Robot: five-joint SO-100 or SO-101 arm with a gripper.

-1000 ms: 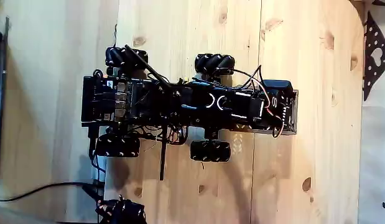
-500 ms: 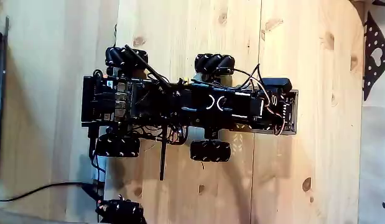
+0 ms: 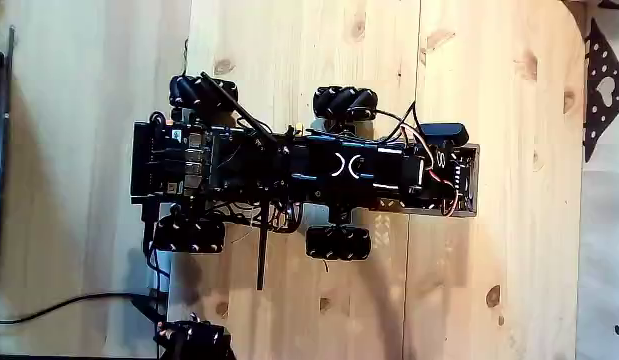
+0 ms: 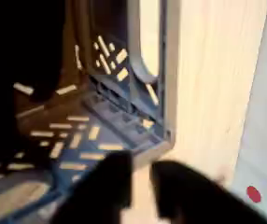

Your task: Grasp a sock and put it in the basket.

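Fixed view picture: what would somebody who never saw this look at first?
Probably the black wheeled robot lying across the middle of the pale wooden table, with tangled wires on top. Its basket sticks out at the right end. In the wrist view, the dark gripper hangs blurry right above the basket's holey grey metal.

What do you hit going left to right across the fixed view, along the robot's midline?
Bare wood table → robot base's black rear block → arm with white markings → perforated basket at the arm's tip → bare wood → black dotted sheet with heart cutout at the right edge.
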